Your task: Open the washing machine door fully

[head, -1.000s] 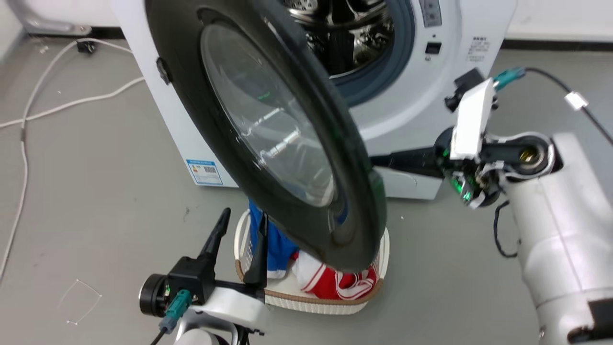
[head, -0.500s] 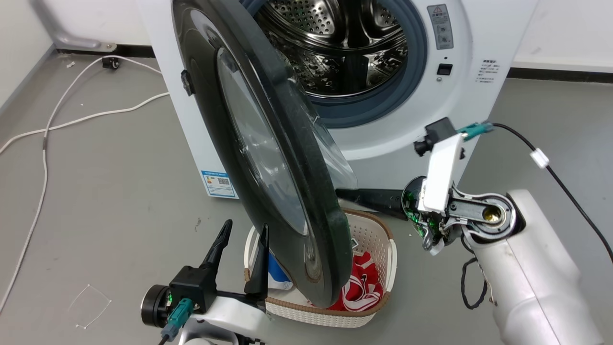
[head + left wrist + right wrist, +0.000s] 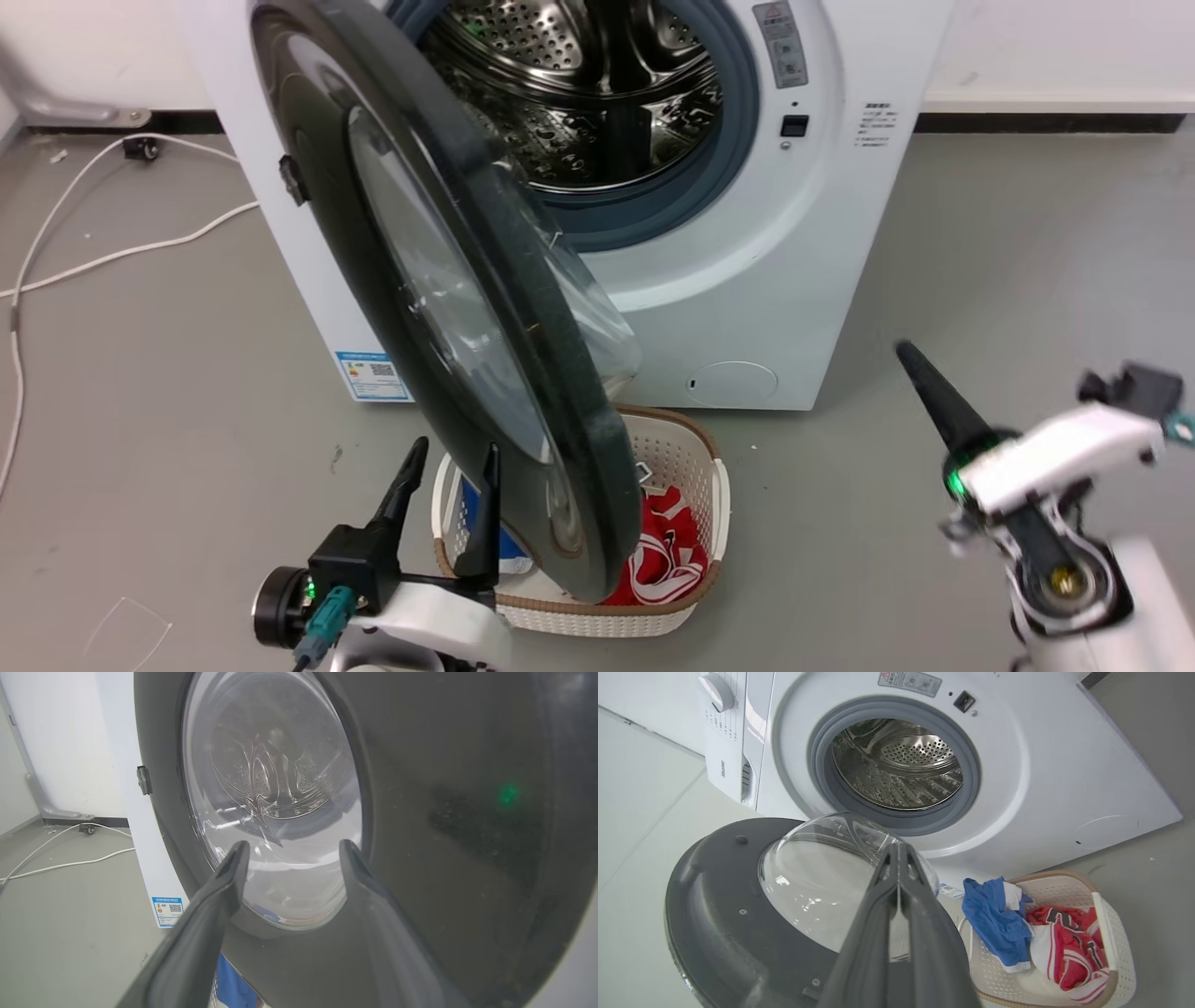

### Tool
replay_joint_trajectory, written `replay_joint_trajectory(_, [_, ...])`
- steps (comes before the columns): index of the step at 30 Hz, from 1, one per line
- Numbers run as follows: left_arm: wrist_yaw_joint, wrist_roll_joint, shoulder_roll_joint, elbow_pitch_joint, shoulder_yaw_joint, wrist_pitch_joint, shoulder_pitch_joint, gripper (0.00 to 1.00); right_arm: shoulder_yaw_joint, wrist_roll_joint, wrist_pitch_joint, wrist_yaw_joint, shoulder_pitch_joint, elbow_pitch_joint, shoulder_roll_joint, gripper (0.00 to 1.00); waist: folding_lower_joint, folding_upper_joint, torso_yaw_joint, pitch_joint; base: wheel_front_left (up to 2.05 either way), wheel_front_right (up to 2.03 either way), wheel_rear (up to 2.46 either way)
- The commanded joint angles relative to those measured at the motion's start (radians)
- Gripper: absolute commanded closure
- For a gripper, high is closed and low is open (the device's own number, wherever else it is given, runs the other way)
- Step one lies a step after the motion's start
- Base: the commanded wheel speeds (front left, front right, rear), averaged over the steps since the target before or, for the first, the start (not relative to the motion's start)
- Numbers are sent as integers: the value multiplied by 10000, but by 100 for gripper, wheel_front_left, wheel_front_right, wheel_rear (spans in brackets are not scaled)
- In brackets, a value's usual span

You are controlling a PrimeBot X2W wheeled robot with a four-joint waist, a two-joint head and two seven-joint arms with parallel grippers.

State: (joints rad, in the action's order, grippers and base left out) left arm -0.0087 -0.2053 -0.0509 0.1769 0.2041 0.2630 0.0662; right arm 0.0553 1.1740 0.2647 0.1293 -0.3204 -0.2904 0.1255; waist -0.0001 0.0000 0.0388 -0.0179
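Head view: washing machine door (image 3: pixel 448 308) swung out from washing machine (image 3: pixel 794 252), over laundry basket (image 3: pixel 714 485), right gripper (image 3: pixel 907 353) well apart from it | Left wrist view: left gripper (image 3: pixel 294 843) jaws apart, near door's outer face | Right wrist view: right gripper's jaws together.

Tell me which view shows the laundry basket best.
Right wrist view: the laundry basket sits nearly unobstructed, its clothes plain. In the head view the washing machine door hides much of it. The left wrist view gives a blue cloth scrap under the door.
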Motion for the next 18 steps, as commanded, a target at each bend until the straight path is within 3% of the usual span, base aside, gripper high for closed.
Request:
replay_joint_trajectory(1, [-6, 105, 6, 30, -165, 25, -148, 0, -40, -448, -682, 25, 661, 338, 140, 55, 1, 0, -135, 24, 0, 0, 0])
replay_joint_trajectory(2, [-7, 124, 8, 41, -244, 25, -176, 0, -96, -699, -1074, 25, 961, 483, 184, 2, 1, 0, -180, 29, 0, 0, 0])
replay_joint_trajectory(5, [-37, 187, 8, 44, -377, 25, -202, 0, -133, -1278, -1828, 25, 1535, 755, 266, 0, 1, 0, -257, 33, 0, 0, 0])
replay_joint_trajectory(11, [-79, 309, 9, 98, -726, 25, -297, 0, -554, -3680, -3662, 25, 2511, 965, 134, 0, 1, 0, -470, 52, 0, 0, 0])
replay_joint_trajectory(18, [-137, 433, 6, 198, -916, 25, -349, 0, -792, -8034, -4810, 24, 2966, 1738, 347, 0, 1, 0, -518, 111, 0, 0, 0])
